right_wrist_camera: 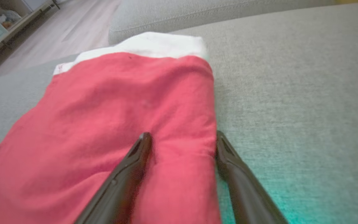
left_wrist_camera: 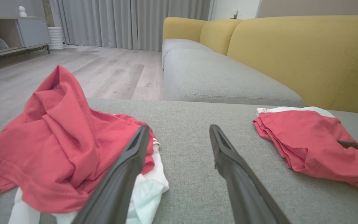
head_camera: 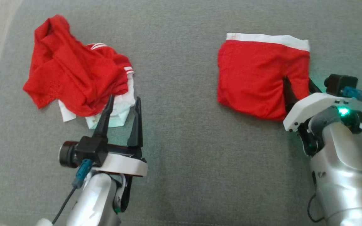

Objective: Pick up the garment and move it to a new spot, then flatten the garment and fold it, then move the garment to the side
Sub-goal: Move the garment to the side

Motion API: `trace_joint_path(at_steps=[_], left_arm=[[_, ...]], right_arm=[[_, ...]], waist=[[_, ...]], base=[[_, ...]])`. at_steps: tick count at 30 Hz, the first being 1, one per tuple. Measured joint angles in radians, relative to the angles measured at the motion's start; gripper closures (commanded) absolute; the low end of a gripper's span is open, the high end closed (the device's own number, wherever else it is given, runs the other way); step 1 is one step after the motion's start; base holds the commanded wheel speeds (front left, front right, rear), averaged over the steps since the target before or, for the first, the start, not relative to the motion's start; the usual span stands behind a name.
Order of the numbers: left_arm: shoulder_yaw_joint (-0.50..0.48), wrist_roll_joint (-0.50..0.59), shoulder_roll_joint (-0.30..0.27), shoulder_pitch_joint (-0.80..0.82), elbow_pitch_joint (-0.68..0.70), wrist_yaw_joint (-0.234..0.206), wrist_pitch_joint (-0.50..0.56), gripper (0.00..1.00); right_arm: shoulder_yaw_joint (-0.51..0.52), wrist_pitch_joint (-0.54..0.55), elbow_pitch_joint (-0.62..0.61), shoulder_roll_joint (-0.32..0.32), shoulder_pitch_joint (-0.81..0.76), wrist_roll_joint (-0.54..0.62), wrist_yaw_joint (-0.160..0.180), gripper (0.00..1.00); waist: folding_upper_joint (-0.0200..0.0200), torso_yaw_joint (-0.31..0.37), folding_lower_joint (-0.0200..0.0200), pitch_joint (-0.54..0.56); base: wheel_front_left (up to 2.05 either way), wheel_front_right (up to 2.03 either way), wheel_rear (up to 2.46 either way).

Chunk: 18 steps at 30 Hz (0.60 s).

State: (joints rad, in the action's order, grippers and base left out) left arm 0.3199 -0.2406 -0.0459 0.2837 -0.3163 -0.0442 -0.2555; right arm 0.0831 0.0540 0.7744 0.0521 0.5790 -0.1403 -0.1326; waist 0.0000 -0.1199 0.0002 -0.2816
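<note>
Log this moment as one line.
left claw: open, at crumpled red pile | right claw: open, straddling edge of folded red garment | surface: cushion

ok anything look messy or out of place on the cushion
Yes: the red garment on the left lies crumpled in a heap over a white garment. The folded shorts on the right lie flat and neat.

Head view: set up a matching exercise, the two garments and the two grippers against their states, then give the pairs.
Things
1. crumpled red garment
2. folded red garment
3. left gripper
4. right gripper

States
A. open, straddling a side edge of flat red fabric
B. lying flat, white band along its far edge
C. heaped on top of a white cloth
D. open, at the near edge of the heap

Pairs: 1-C, 2-B, 3-D, 4-A
</note>
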Motion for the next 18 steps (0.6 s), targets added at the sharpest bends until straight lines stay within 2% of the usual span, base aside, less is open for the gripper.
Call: trace_joint_path(at_steps=[1, 2, 3, 4, 8, 13, 15, 18], left_arm=[[0.003, -0.003, 0.000, 0.000, 0.000, 0.000, 0.000, 0.00], [0.004, -0.007, 0.000, 0.000, 0.000, -0.001, 0.000, 0.00], [0.005, -0.007, 0.000, 0.000, 0.000, -0.001, 0.000, 0.00], [0.005, -0.007, 0.000, 0.000, 0.001, -0.005, 0.000, 0.00], [0.001, -0.007, 0.000, 0.000, 0.001, -0.016, 0.000, 0.00], [-0.006, -0.006, 0.000, -0.001, 0.001, -0.017, 0.000, 0.00], [-0.016, -0.006, 0.000, -0.001, 0.002, -0.017, 0.000, 0.00], [-0.031, -0.006, 0.001, -0.002, 0.009, -0.017, 0.000, 0.00]], right_arm=[[-0.002, 0.004, 0.021, 0.000, 0.011, 0.001, 0.000, 0.00], [-0.005, 0.009, 0.037, 0.002, 0.022, 0.000, 0.000, 0.24], [-0.012, 0.012, 0.051, 0.005, 0.035, -0.001, 0.000, 0.79], [-0.022, 0.017, 0.064, 0.009, 0.048, -0.001, 0.000, 1.00], [-0.094, 0.004, 0.103, 0.015, 0.073, 0.002, 0.000, 1.00], [-0.125, -0.045, 0.128, 0.021, 0.073, 0.029, 0.000, 1.00], [-0.154, -0.057, 0.126, 0.037, 0.073, 0.040, 0.000, 1.00], [-0.204, -0.056, 0.109, 0.097, 0.074, 0.040, 0.000, 1.00]], waist=[[0.0000, -0.005, -0.0001, -0.002], [0.0000, -0.010, -0.0001, -0.004], [0.0000, -0.012, -0.0002, -0.005], [0.0000, -0.013, -0.0001, -0.006], [0.0000, -0.002, -0.0002, -0.002], [0.0000, 0.029, -0.0002, 0.017], [0.0000, 0.046, -0.0002, 0.024], [0.0000, 0.073, -0.0002, 0.031]], base=[[0.00, 0.00, 0.00], [0.00, 0.00, 0.00], [0.00, 0.00, 0.00], [0.00, 0.00, 0.00], [0.00, 0.00, 0.00], [0.00, 0.00, 0.00], [0.00, 0.00, 0.00], [0.00, 0.00, 0.00]])
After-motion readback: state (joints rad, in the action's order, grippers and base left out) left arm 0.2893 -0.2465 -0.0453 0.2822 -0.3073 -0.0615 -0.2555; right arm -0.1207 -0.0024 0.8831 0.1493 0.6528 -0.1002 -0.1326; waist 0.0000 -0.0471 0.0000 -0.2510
